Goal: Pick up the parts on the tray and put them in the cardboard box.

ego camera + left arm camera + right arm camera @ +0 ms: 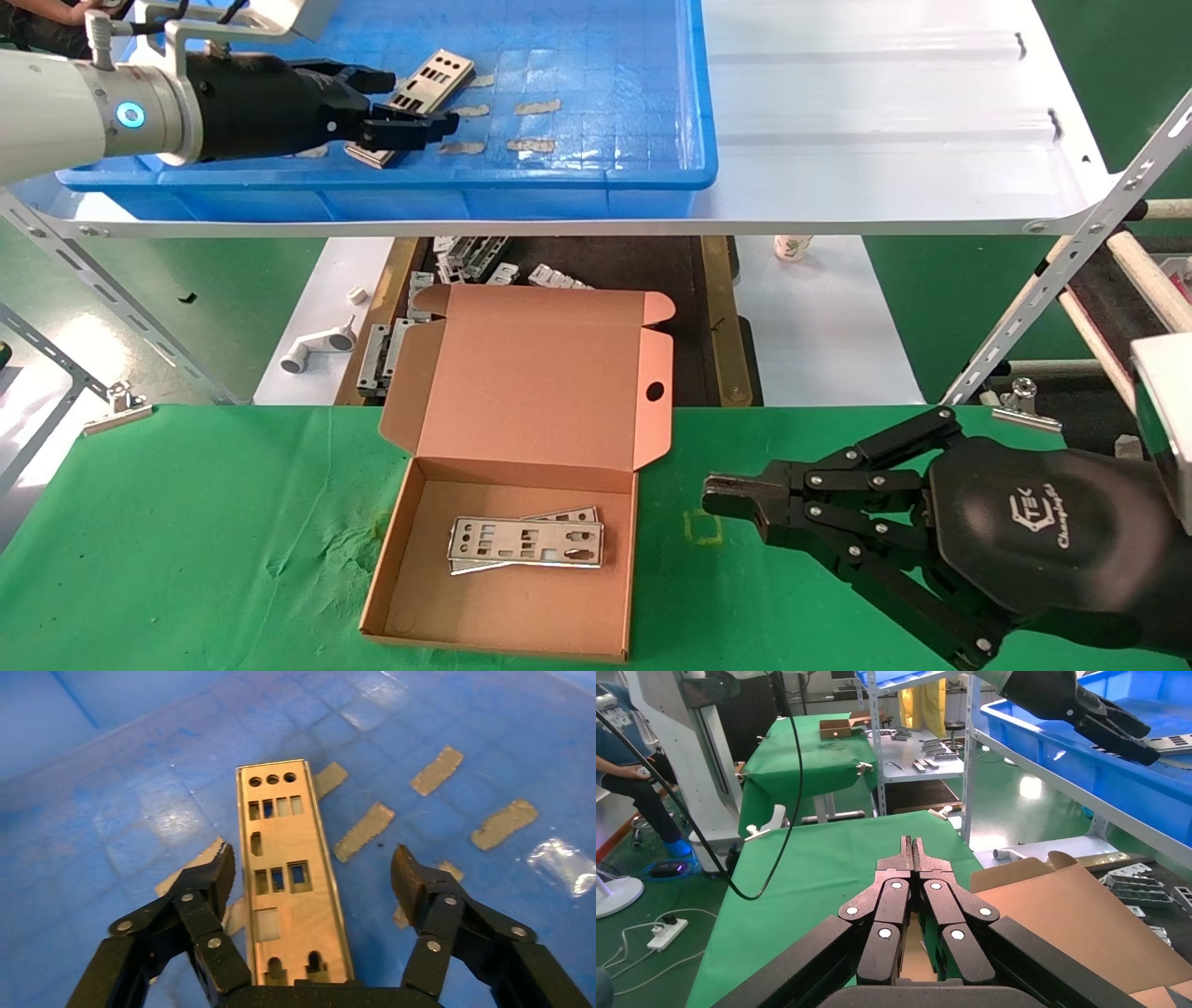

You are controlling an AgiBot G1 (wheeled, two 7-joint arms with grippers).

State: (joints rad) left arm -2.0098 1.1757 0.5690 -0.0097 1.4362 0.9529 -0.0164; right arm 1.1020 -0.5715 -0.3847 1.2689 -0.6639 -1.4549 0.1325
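Green-clothed table [186,559], cardboard box [521,522], tray [605,177] on white shelf [885,112]

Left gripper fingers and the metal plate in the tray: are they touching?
Apart. The left wrist view shows blue floor between each of the fingers and the plate.

- Tray [596,182]: bright blue, grid-patterned floor, tan tape patches [538,106] toward 3 o'clock of the plate.
- Plate in tray [284,867]: silver-grey, punched with round and rectangular cut-outs.
- Plates in box [526,542]: same silver-grey, same punched pattern.
- Cardboard box [540,401]: plain brown, one round dark hole at the lid's 3 o'clock edge.
- Table cloth [186,540]: solid green.
- Shelf [885,112]: flat white.
- Left gripper [410,98], right gripper [722,494]: black.
- Pipe fitting [317,347]: white.
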